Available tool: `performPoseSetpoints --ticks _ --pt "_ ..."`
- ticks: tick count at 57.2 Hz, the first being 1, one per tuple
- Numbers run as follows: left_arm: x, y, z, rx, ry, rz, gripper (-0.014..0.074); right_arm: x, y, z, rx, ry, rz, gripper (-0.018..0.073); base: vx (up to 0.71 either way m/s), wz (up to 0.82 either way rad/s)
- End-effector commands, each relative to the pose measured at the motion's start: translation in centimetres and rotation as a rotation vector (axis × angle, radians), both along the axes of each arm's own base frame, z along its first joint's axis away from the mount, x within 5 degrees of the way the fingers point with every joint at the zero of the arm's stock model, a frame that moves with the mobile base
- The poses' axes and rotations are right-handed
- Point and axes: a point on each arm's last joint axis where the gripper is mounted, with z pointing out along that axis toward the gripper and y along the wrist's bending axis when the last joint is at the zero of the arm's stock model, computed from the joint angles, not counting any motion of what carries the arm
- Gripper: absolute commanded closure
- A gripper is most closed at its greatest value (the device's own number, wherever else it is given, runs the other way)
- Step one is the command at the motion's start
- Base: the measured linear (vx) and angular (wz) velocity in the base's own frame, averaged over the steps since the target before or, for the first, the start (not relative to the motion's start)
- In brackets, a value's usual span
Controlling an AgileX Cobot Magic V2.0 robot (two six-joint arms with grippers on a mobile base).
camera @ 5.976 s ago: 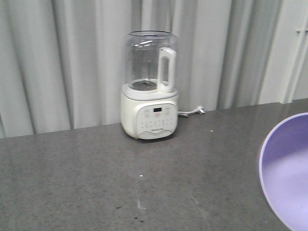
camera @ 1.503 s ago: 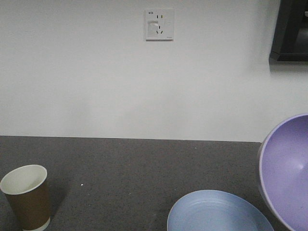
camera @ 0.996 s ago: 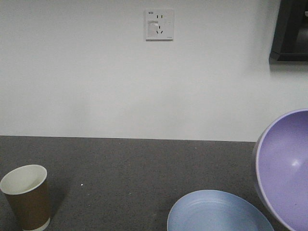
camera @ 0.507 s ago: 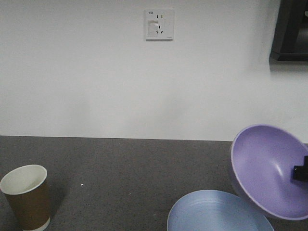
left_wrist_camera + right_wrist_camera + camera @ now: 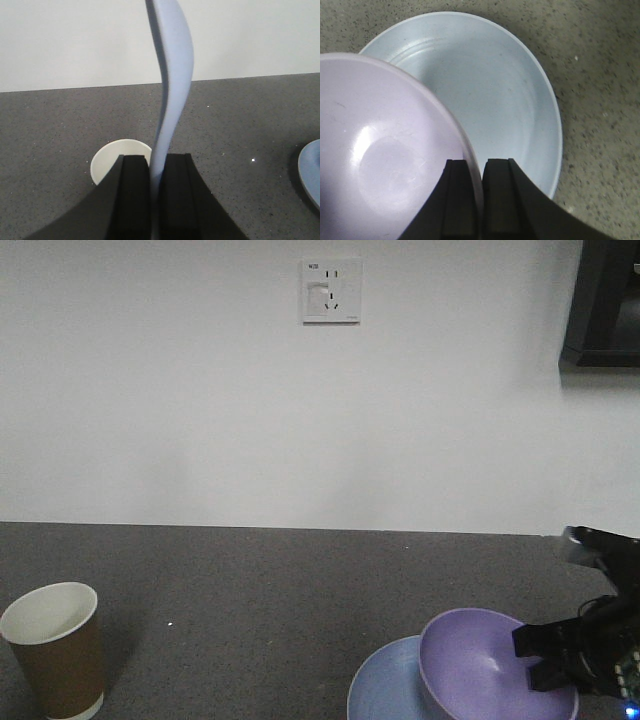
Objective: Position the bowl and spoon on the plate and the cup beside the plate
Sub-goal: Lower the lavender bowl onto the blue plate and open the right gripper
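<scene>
My right gripper [image 5: 481,165] is shut on the rim of the lavender bowl [image 5: 380,150], one finger inside and one outside. The bowl [image 5: 490,660] is tilted and low over the right part of the pale blue plate [image 5: 385,690]; I cannot tell if it touches. The plate [image 5: 495,90] shows behind the bowl in the right wrist view. My left gripper [image 5: 154,161] is shut on the pale blue spoon [image 5: 175,75], which stands up between its jaws. The brown paper cup [image 5: 52,648] stands upright at the front left, its white rim [image 5: 117,161] below the left gripper.
The dark speckled counter [image 5: 260,590] runs back to a white wall with a socket [image 5: 331,290]. A dark object [image 5: 603,300] hangs at the upper right. The plate's edge [image 5: 311,175] shows at the right of the left wrist view.
The bowl came down from a tilted, raised position at the right and now is still tilted over the plate, with the right gripper in view. The view also turned away from a blender.
</scene>
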Motion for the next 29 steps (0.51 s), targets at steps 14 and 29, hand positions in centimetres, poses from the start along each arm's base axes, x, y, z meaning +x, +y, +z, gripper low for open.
performPoseSetpoints --ticks 14,29 --pt "0.0 -0.1 1.3 -0.040 -0.089 0.004 0.0596 5.0 1.4 -2.3 -0.025 0.013 -0.039 0.0568 0.00 0.00" --pt "0.0 -0.1 1.3 -0.040 -0.085 0.004 0.0596 5.7 1.5 -2.9 -0.014 -0.004 -0.050 0.0566 0.00 0.00"
